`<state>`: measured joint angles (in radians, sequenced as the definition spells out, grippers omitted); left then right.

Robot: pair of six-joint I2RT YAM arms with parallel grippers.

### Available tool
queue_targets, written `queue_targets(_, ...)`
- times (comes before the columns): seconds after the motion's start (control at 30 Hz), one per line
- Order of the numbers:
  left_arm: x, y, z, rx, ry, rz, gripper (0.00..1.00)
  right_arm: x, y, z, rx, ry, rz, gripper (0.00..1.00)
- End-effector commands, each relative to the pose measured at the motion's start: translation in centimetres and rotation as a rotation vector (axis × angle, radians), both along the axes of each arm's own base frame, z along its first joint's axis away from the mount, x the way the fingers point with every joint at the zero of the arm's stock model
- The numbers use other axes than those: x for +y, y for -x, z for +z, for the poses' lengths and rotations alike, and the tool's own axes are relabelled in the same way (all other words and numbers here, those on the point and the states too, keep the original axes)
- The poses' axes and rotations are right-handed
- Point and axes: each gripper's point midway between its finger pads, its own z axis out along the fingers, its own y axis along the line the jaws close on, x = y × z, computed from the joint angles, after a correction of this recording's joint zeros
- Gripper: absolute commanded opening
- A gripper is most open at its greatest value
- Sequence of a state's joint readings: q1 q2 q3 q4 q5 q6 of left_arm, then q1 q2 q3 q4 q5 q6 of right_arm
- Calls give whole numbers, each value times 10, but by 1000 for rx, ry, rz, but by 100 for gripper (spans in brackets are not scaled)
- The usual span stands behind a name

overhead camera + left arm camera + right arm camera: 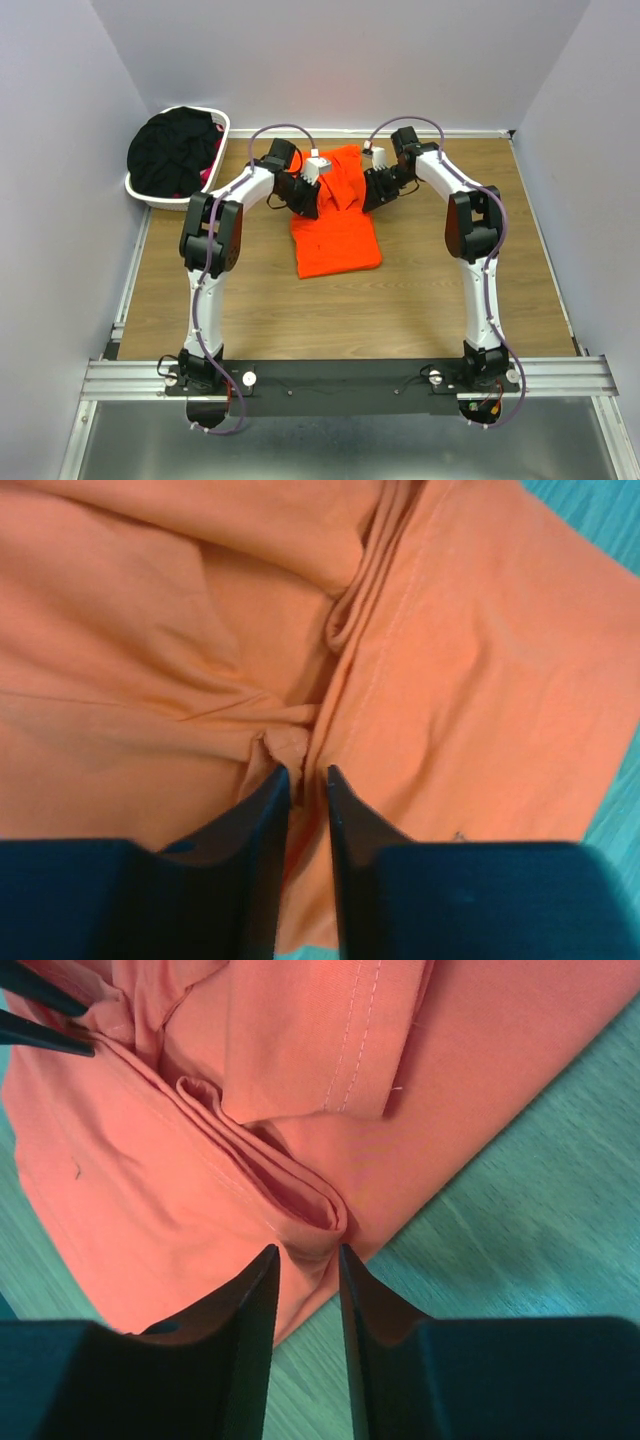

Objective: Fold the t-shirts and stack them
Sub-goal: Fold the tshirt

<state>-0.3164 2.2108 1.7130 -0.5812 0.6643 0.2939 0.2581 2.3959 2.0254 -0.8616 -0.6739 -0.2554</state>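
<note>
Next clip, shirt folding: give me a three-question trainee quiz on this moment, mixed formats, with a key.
1. True or false: the orange t-shirt lies inside the white basket.
2. Which holds the black clothes? A) basket B) table C) a gripper
3. Fill in: the left gripper and right gripper each have a fold of ____ cloth between their fingers.

Key: 1 false; 2 A; 3 orange.

- The table (420, 290) is viewed from above and behind the arm bases, both arms included.
- Each wrist view is aimed closely past its own fingers, the left (262, 820) and the right (250, 1305).
- The orange t-shirt (338, 225) is shared by all views.
</note>
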Motion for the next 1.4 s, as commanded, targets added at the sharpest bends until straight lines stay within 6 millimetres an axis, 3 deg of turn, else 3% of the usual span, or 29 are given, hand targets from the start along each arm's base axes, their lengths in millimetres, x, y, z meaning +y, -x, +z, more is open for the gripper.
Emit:
queue_targets(0.0, -11, 8, 9, 8, 38, -55, 19, 0, 3, -7, 20, -19, 10, 34)
queue_targets(0.17, -19, 15, 20, -25, 40, -111, 0, 1, 7, -5, 23, -28, 16, 21)
queue_targets(0.43, -30, 9, 39, -108, 33, -179, 0, 2, 12, 0, 18, -44, 31, 8)
queue_targets(0.6, -28, 3, 30, -124, 5, -199, 0, 1, 11, 1, 9, -40, 30, 1)
queue_targets(0.8, -22, -6, 17, -135, -30, -189, 1, 2, 5, -3, 8, -35, 17, 1)
queue_targets(0.87, -14, -10, 11, -124, -42, -168, 7, 2, 4, -1, 1, -31, 14, 2)
queue_targets(0.93, -6, -16, 8, -125, -59, -145, 21, 1, 2, 0, -8, -26, 11, 6)
queue_targets(0.97, 1, -20, 12, -134, -63, -127, 30, 0, 1, 2, -14, -23, 11, 12)
queue_targets(1.03, 7, -24, 18, -150, -65, -114, 38, -1, -2, 7, -36, -16, 12, 29)
queue_targets(1.07, 13, -28, 29, -173, -62, -102, 45, -2, -3, 9, -44, -9, 9, 44)
queue_targets(1.13, 17, -30, 42, -200, -52, -102, 48, -4, -6, 24, -86, -5, 15, 52)
queue_targets(1.2, 19, -29, 74, -266, -26, -100, 52, -6, -6, 35, -121, -4, 27, 53)
queue_targets(1.23, 19, -28, 86, -307, -16, -108, 55, -7, -5, 53, -177, -11, 52, 53)
queue_targets(1.27, 23, -18, 103, -342, -5, -114, 64, -10, 1, 54, -182, -7, 68, 53)
queue_targets(1.3, 25, -15, 111, -380, -4, -119, 65, -13, 4, 63, -235, -2, 111, 53)
queue_targets(1.33, 28, -7, 117, -407, -6, -134, 66, -15, 8, 85, -297, -2, 134, 53)
queue_targets(1.37, 34, 13, 122, -445, -15, -167, 71, -21, 20, 82, -299, 20, 157, 53)
